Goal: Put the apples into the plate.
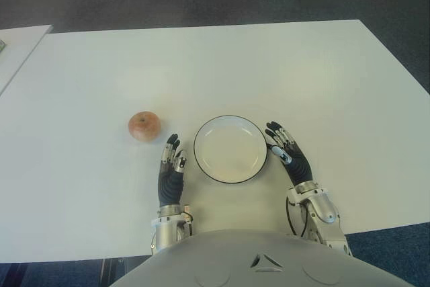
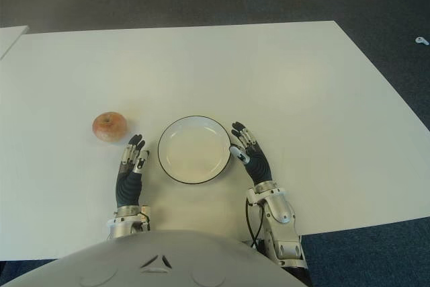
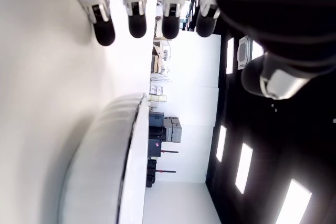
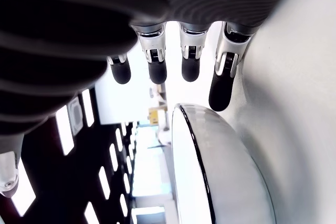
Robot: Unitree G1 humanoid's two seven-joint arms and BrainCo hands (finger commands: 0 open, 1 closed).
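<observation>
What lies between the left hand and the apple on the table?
Nothing: in the left eye view only bare white table separates the open left hand from the apple. The empty plate sits on the hand's other side.

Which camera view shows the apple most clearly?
The left eye view: the apple sits whole on the table, beyond the left hand. The right eye view shows it equally whole. The left wrist view shows perhaps a sliver; the right wrist view none.
</observation>
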